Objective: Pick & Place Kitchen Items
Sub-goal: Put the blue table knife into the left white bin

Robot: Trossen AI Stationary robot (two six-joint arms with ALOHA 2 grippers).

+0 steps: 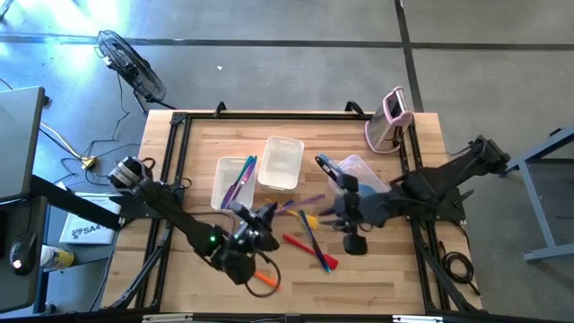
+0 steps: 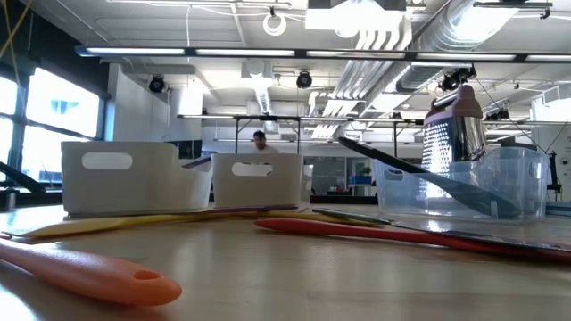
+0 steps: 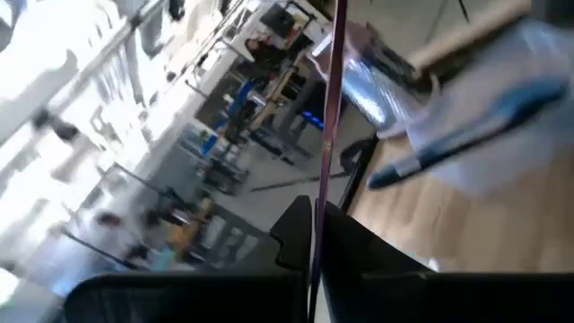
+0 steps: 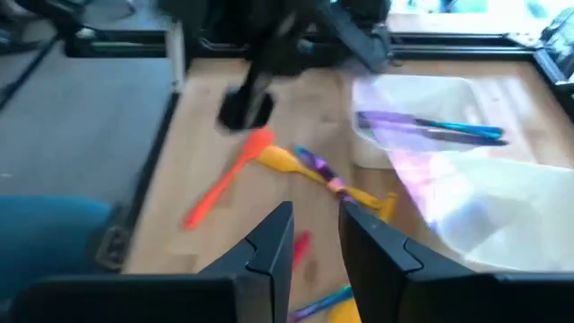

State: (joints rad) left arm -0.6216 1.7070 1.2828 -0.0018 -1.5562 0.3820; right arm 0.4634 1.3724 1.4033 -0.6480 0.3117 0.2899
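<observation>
Wooden tabletop (image 1: 377, 269) carries two white tubs and a clear one (image 1: 282, 163), with loose utensils lying between the arms: an orange spatula (image 1: 265, 280), a red one (image 1: 309, 250) and a yellow one (image 4: 291, 161). The left gripper (image 3: 316, 235) is clenched on a thin purple utensil handle (image 3: 328, 117) lifted over the table; pinched so narrowly, it could pivot or slip out before reaching a tub. The right gripper (image 4: 316, 235) hovers slightly parted and empty above the scattered utensils and risks brushing them if lowered.
</observation>
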